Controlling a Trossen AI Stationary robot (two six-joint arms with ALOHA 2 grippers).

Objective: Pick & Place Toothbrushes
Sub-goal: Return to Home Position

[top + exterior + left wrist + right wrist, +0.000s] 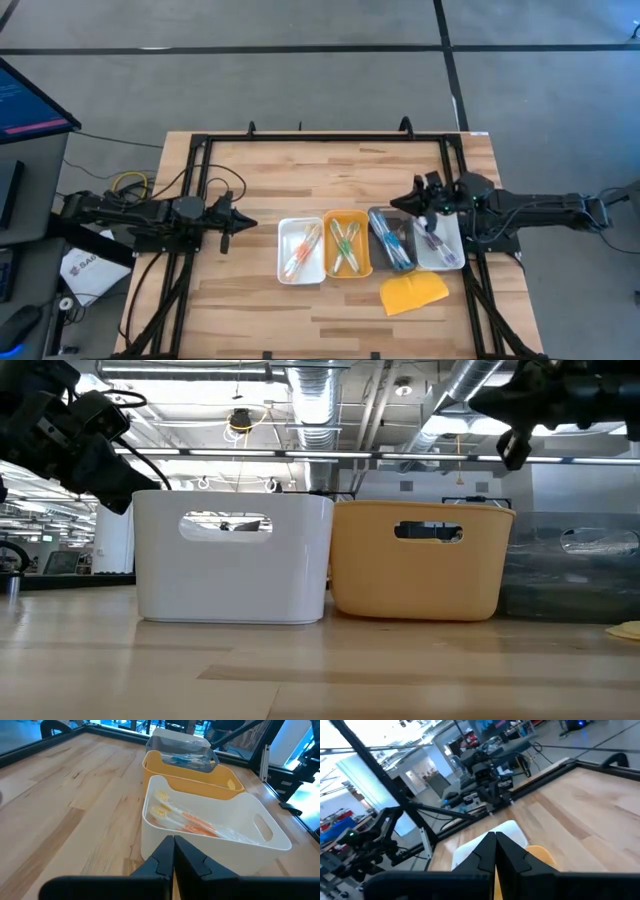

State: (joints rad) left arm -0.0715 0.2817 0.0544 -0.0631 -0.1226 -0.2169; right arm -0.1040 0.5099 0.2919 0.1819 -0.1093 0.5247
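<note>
The wooden table (250,170) carried everything, and I took the orange tray (347,214) as my marker. Two arms reached in from opposite sides: the left gripper (174,842) hung well apart from the orange tray on its left, beyond the left white tray (283,250), while the right gripper (495,840) hovered on the other side, above the far end of the grey tray (376,215) and the right white tray (452,240). That made four trays in one row, touching or nearly so, with one yellow pad (413,293) just in front of the two right of the orange one. The toothbrushes (345,245) lay inside all four trays, long axes running along the trays and so crosswise to both arms' reach; I could not count them, only a few to each tray. The right gripper was much the nearer to them. Both pairs of fingers were pressed tight together, holding nothing, so pulling back looked safe to me.
</note>
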